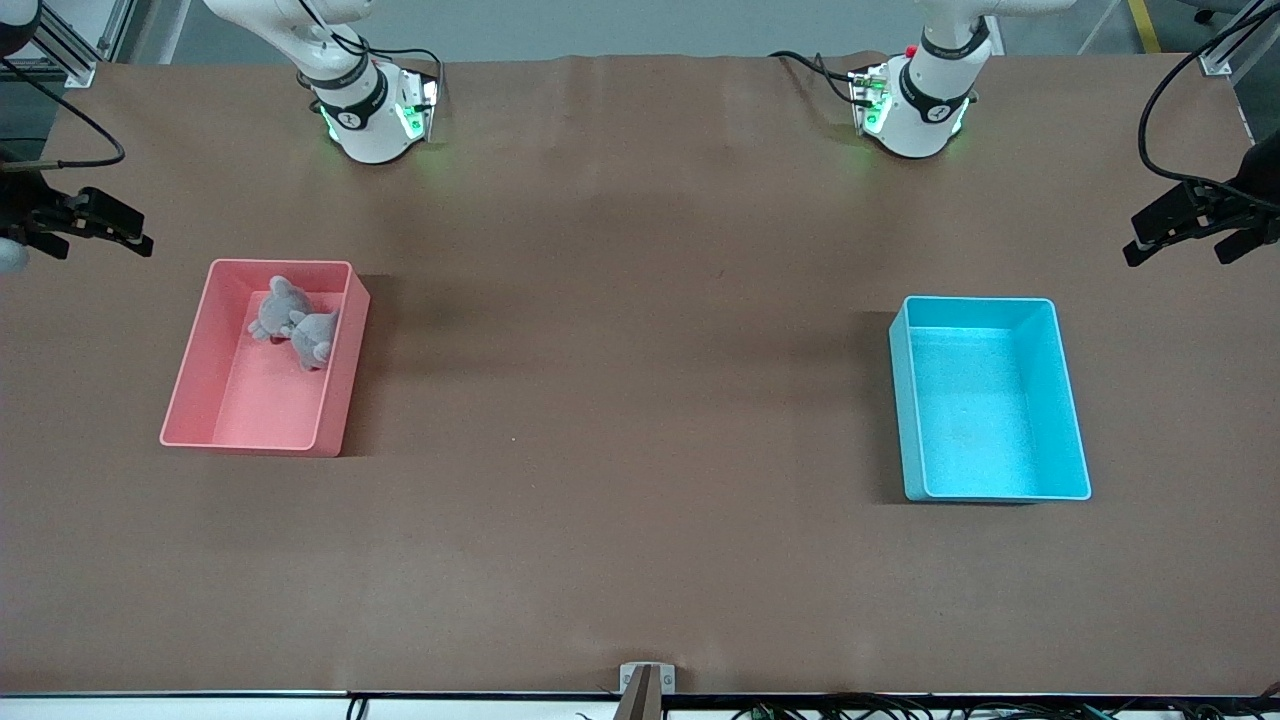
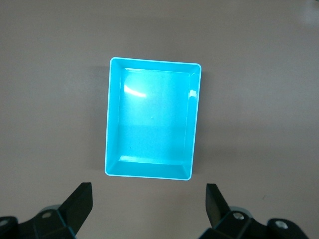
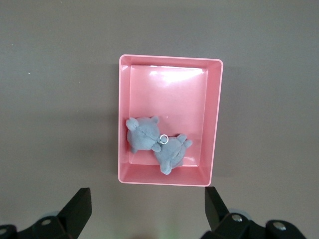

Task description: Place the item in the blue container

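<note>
The blue container (image 1: 990,400) (image 2: 149,119) stands empty at the left arm's end of the table. A grey plush toy (image 1: 297,325) (image 3: 154,142) with a small metal ring lies in the pink bin (image 1: 260,410) (image 3: 169,94) at the right arm's end, in the part nearer the robot bases. My left gripper (image 1: 1150,232) (image 2: 149,188) hangs open high over the table beside the blue container, holding nothing. High over the table beside the pink bin, my right gripper (image 1: 125,228) (image 3: 147,191) is open and holds nothing.
The two arm bases (image 1: 375,110) (image 1: 915,105) stand along the table edge farthest from the front camera, with cables trailing from them. A small metal bracket (image 1: 645,680) sits at the table's nearest edge. A brown cover (image 1: 620,400) spans the table.
</note>
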`<state>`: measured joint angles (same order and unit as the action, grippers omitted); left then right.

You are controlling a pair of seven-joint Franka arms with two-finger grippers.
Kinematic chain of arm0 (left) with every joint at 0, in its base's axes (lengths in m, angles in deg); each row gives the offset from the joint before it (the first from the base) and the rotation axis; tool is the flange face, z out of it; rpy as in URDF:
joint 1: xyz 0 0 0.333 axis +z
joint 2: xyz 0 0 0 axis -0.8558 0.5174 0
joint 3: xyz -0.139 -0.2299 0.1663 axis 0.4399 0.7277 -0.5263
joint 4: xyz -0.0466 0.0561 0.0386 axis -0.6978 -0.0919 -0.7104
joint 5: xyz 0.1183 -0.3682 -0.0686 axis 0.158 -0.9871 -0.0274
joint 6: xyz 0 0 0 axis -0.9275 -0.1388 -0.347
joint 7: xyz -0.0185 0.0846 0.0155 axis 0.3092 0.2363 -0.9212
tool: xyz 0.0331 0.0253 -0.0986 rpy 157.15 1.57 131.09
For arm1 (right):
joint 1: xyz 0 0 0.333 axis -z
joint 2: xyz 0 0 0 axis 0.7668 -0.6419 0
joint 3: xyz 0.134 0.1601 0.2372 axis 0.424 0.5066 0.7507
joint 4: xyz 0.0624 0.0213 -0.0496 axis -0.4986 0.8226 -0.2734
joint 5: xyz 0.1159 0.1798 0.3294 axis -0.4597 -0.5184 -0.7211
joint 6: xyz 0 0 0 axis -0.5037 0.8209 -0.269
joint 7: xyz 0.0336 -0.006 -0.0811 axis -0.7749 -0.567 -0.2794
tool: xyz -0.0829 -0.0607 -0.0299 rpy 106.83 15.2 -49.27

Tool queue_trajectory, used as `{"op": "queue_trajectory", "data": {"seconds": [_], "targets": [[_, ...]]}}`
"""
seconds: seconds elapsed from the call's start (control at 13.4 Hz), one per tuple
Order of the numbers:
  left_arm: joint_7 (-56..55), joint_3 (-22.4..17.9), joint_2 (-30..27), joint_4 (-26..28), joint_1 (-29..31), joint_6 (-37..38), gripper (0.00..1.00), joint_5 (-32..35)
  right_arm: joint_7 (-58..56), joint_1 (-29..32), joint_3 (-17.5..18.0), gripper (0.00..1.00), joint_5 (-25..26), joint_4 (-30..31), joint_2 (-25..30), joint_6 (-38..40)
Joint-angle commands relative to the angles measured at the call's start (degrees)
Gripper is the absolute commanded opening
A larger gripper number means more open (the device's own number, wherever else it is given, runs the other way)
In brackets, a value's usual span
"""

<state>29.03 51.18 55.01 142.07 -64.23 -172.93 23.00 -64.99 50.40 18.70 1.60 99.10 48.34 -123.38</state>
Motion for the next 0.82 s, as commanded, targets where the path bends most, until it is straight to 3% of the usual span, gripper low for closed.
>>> {"op": "queue_trajectory", "data": {"seconds": [0.0,0.37,0.75], "targets": [[1.31,0.12,0.07,-0.64,0.55,0.5,1.0,-0.3,-0.44,0.11,0.03,1.0,-0.58,0.82,0.74,0.09],[1.31,0.12,0.07,-0.64,0.55,0.42,1.0,-0.22,0.08,0.64,0.03,1.0,-0.06,-2.17,-1.27,0.8],[1.31,0.12,0.07,-0.73,0.55,0.42,1.0,-0.22,-0.53,1.86,-0.32,1.0,0.56,-7.78,-13.46,-1.21]]}}
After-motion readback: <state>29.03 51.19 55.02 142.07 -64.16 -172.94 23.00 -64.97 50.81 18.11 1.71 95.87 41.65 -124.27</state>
